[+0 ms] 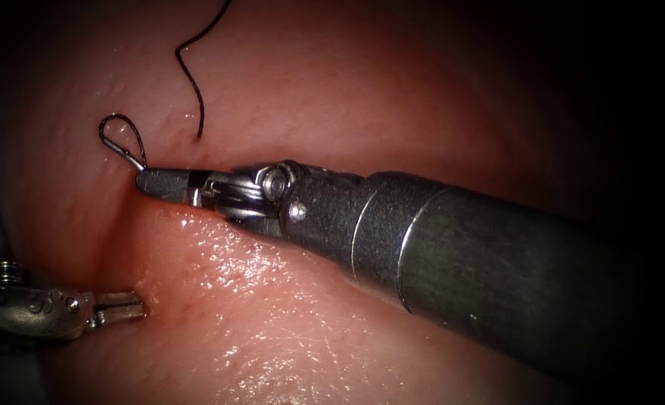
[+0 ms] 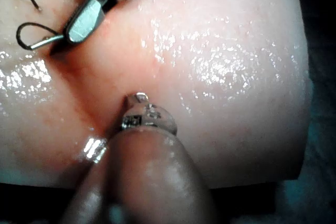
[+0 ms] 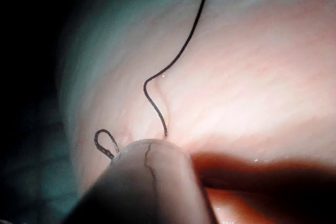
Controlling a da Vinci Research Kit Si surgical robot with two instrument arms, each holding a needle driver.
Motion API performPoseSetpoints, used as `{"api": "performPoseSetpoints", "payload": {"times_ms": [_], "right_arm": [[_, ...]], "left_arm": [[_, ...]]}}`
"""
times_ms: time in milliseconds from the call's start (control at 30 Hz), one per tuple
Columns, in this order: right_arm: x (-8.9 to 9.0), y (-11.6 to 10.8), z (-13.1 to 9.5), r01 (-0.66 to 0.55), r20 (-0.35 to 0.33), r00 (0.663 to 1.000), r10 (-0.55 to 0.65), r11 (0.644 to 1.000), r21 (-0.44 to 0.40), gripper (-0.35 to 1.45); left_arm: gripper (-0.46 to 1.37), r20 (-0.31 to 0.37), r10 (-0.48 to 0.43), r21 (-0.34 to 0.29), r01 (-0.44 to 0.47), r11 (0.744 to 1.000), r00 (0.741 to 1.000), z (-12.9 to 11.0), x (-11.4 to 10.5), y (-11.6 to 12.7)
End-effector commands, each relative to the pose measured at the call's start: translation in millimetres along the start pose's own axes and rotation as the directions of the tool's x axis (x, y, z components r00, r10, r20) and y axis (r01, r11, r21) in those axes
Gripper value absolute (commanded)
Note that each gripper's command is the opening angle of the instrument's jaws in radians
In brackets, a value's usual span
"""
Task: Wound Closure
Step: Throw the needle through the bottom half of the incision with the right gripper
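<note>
Endoscope view: the right end effector (image 1: 146, 182) lies along the cut (image 1: 220, 225), jaws clenched on the needle (image 1: 133, 160) at its thread end, just ahead of the tip. The thread (image 1: 118, 127) loops there, then a strand enters the tissue (image 1: 287, 300) just above the end effector. The left end effector (image 1: 126, 306) sits below, apart, closed, holding nothing.

A surgical training bench in a lab: a pale pink, glistening slab of pork-belly tissue (image 1: 287, 315) ends in a plain cut edge in the left wrist view, and thin dark suture thread (image 1: 191, 67) lies across it beside a grey metal wristed instrument shaft (image 1: 452, 247).
</note>
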Motion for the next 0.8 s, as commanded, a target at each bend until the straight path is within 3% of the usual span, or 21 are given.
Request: {"api": "performPoseSetpoints", "payload": {"times_ms": [33,167,267,300,367,500,667,733,800], "right_arm": [[0.0,0.0,0.0,-0.001,-0.002,1.000,0.001,1.000,-0.002,-0.35],[-0.1,-0.1,0.1,-0.003,-0.034,0.999,0.003,1.000,-0.002,0.09],[0.0,-0.1,0.1,-0.004,-0.037,0.999,0.004,1.000,-0.004,0.62],[0.0,-0.1,0.1,-0.005,-0.041,0.999,0.005,1.000,-0.006,0.92],[0.0,-0.1,0.0,-0.001,-0.049,0.999,0.001,1.000,-0.011,1.14],[0.1,-0.1,-0.6,0.014,-0.054,0.998,-0.015,1.000,-0.016,1.08],[1.0,-0.5,-2.3,0.167,-0.084,0.982,-0.172,0.984,-0.057,1.09],[1.7,-0.9,-3.2,0.247,-0.094,0.963,-0.254,0.966,-0.078,1.10],[2.4,-1.3,-4.1,0.364,-0.091,0.923,-0.373,0.926,-0.103,1.10]], "left_arm": [[-0.35,0.000,0.000,-0.007,0.000,1.000,1.000,0.0,0.0,0.0],[-0.35,0.000,0.006,-0.007,-0.006,1.000,1.000,0.0,0.0,0.0],[-0.35,0.000,0.006,-0.008,-0.006,1.000,1.000,0.0,0.1,0.0],[-0.35,0.000,0.006,-0.008,-0.006,1.000,1.000,0.0,0.1,0.0],[-0.35,0.000,0.006,-0.008,-0.006,1.000,1.000,0.0,0.1,0.0],[-0.35,-0.002,0.004,-0.007,-0.004,1.000,1.000,-0.1,0.1,0.1],[-0.35,-0.036,0.000,-0.002,0.000,1.000,0.999,-0.7,0.6,0.0],[-0.35,-0.047,0.002,-0.001,-0.002,1.000,0.999,-1.0,0.9,-0.1],[-0.35,-0.054,0.004,-0.001,-0.004,1.000,0.999,-1.3,1.2,-0.2]]}}
